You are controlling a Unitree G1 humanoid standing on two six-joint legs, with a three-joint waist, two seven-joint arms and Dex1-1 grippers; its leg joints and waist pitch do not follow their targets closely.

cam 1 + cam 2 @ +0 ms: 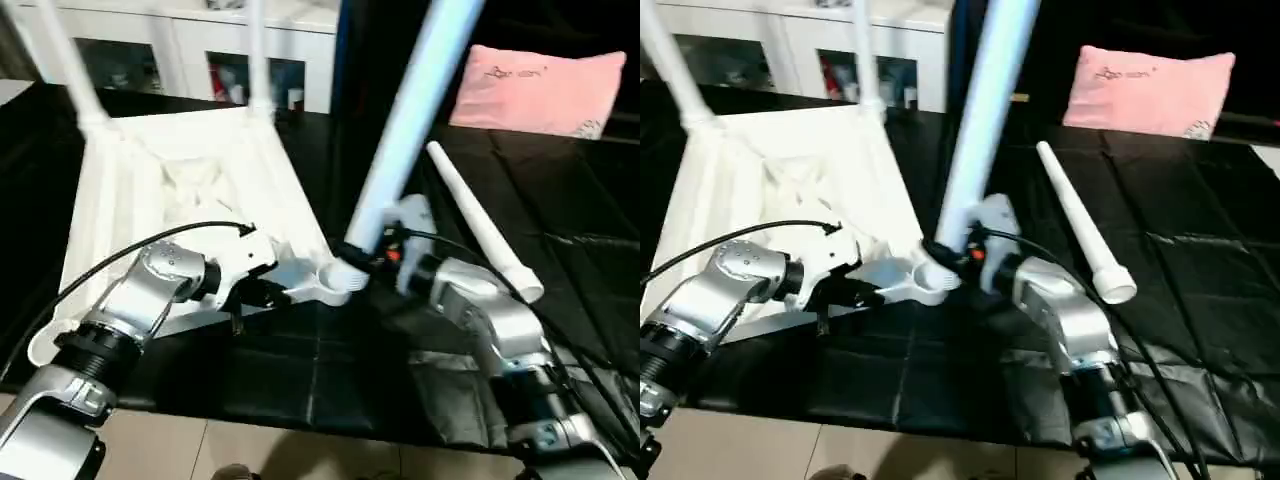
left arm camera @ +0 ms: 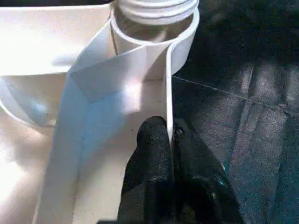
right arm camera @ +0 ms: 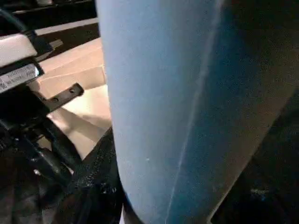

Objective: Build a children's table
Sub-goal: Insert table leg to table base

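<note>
The white tabletop (image 1: 180, 180) lies upside down on the black cloth. Two legs (image 1: 70, 60) (image 1: 257, 50) stand in its far corners. My right gripper (image 1: 362, 255) is shut on the thick end of a third leg (image 1: 410, 110). That leg rises tilted from the near right corner socket (image 1: 335, 280). My left gripper (image 1: 268, 293) is shut on the tabletop's thin rim wall (image 2: 168, 93), just beside that socket (image 2: 154, 28), with one finger (image 2: 152, 154) on each side. A loose leg (image 1: 480, 225) lies on the cloth to the right.
A pink pillow (image 1: 545, 90) rests at the far right of the black cloth (image 1: 320, 370). A white glass-door cabinet (image 1: 190, 50) stands behind the tabletop. The cloth's front edge meets pale floor (image 1: 300, 450) close to my forearms.
</note>
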